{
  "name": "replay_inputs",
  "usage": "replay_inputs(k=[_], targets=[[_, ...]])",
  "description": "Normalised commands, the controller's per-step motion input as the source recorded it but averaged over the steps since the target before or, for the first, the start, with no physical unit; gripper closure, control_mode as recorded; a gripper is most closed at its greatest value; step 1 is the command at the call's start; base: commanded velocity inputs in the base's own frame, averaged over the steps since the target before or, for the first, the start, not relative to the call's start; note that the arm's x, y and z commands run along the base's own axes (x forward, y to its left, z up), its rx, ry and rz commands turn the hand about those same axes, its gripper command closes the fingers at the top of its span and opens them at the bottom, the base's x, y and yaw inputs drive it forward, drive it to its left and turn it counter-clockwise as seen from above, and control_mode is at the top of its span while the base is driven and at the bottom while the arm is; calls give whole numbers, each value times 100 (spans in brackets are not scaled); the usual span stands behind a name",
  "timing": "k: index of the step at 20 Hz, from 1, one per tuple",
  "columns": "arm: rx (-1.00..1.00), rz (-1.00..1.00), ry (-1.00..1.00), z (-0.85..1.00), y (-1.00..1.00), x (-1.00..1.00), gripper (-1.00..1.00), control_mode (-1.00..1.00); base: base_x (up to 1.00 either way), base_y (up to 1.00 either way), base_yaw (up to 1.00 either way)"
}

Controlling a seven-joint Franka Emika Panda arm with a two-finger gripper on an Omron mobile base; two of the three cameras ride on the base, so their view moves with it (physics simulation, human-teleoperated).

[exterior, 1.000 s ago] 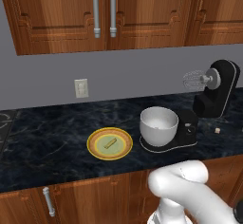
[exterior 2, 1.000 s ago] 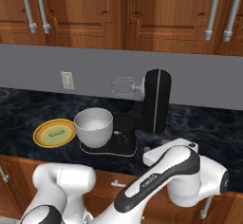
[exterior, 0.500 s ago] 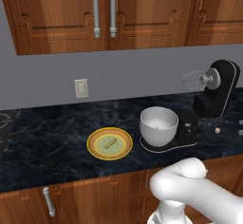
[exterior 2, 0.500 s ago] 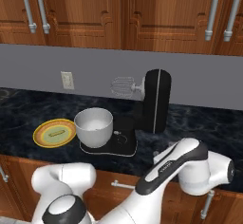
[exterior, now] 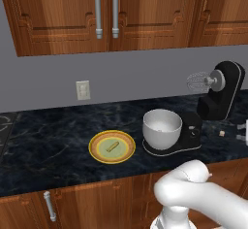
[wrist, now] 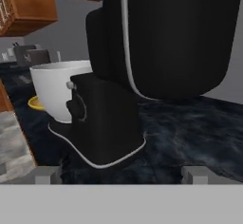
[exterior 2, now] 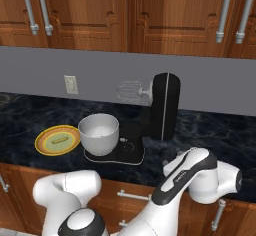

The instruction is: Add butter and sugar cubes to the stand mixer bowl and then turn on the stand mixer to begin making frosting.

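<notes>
The black stand mixer (exterior: 220, 93) (exterior 2: 165, 107) stands on the dark counter with its head tilted back and its whisk raised. The white stand mixer bowl (exterior: 162, 127) (exterior 2: 99, 132) sits on its base. The butter (exterior: 112, 147) (exterior 2: 59, 141) lies on a yellow plate (exterior: 97, 140) (exterior 2: 42, 139) to the bowl's left. One sugar cube (exterior: 222, 133) rests on the counter right of the mixer base. My gripper (wrist: 121, 173) is open and holds nothing, low over the counter on the mixer's right side, facing the mixer (wrist: 166, 38). The bowl (wrist: 52, 90) shows past it.
Wooden wall cabinets (exterior: 106, 9) hang above the counter, and a wall outlet (exterior: 83, 89) sits behind the plate. Bare dark countertop (exterior: 48, 145) stretches left of the plate. My white arm (exterior 2: 200, 175) bends along the counter's front edge.
My arm has swung further right and forward along the counter's front edge. The butter, plate, bowl and mixer stay where they were. The gripper has stayed open.
</notes>
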Motion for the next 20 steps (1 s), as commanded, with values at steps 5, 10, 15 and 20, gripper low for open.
replay_inputs(k=[5, 10, 15, 20], targets=[[0, 0, 0, -19, -19, 42, -100, -100, 0, 0, 0], [0, 0, 0, -31, -21, 41, -100, -100, 0, 0, 0], [0, 0, 0, -34, -15, 36, -100, -100, 0, 0, 0], [0, 0, 0, -27, -17, 41, -100, -100, 0, 0, 0]])
